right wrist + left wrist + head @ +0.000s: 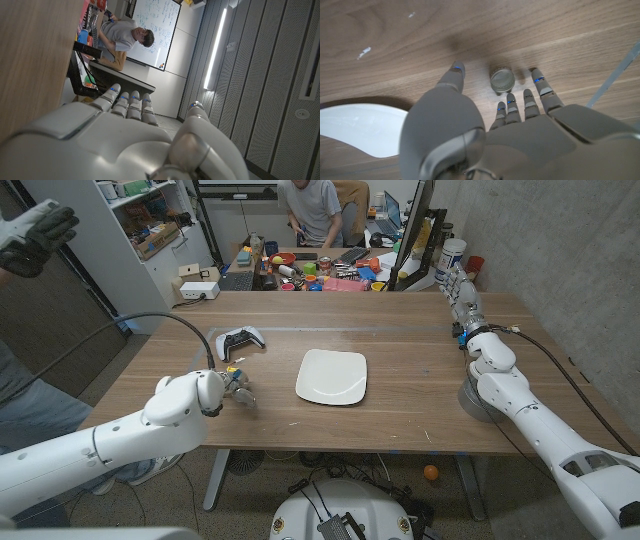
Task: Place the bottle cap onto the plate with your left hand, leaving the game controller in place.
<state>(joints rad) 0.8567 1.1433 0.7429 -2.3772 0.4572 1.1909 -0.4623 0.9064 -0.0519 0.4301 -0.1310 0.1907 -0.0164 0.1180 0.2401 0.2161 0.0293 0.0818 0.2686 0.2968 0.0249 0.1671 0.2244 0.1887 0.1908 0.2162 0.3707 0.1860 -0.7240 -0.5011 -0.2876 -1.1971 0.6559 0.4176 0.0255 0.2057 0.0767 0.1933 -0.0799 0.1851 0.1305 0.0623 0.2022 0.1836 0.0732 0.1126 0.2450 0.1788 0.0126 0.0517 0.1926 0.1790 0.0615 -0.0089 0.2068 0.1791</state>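
The left robot hand hovers over the bottle cap, fingers spread around it and holding nothing. The cap lies on the wooden tabletop, at about nine o'clock from the white square plate and near it. The game controller sits at ten o'clock from the plate. No lettering on cap or controller is legible. The right robot hand is raised at the tabletop's far right, empty, fingers loosely extended.

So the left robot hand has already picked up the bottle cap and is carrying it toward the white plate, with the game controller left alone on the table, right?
Not quite. The left robot hand has not picked up the bottle cap: the left wrist view shows it lying on the table between the open fingers. The white plate and the untouched game controller are as you say.
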